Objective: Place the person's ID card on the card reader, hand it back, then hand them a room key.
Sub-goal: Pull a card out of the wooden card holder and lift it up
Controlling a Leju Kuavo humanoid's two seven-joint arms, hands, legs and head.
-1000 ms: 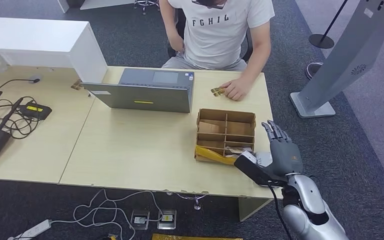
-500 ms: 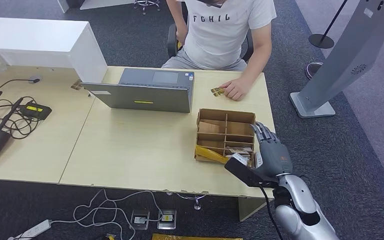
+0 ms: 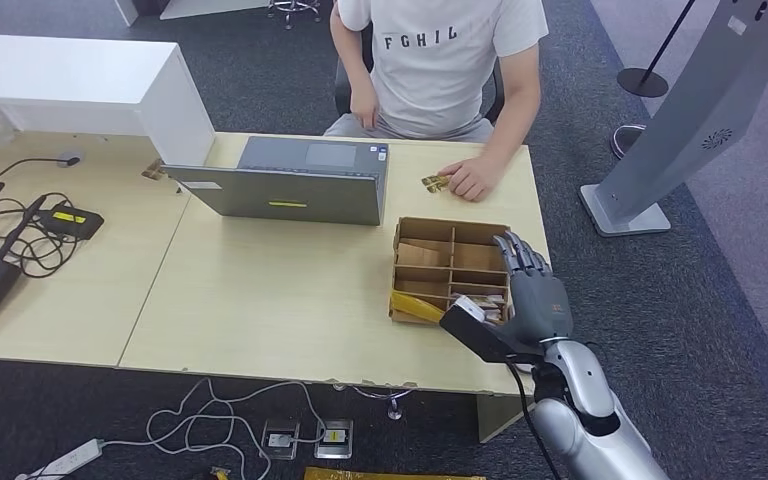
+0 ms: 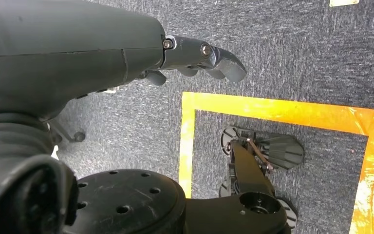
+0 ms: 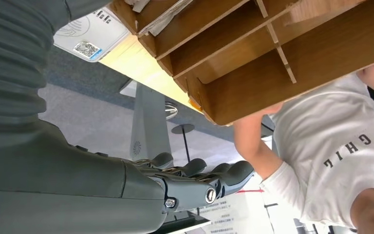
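Right hand (image 3: 532, 295) has shifted slightly left over the last second and now hangs over the right side of the cardboard box (image 3: 450, 240). Fingers straight and apart, holding nothing.

A card (image 3: 435, 183) lies beyond the box, under the person's hand (image 3: 472, 180); can't tell whether it's the ID or a key. More cards (image 3: 478, 303) sit in the box's near compartment, by the thumb.

Likely the key-pick step, not yet started.

Left hand (image 4: 195, 56) hangs low over the floor, fingers loosely bent, empty.
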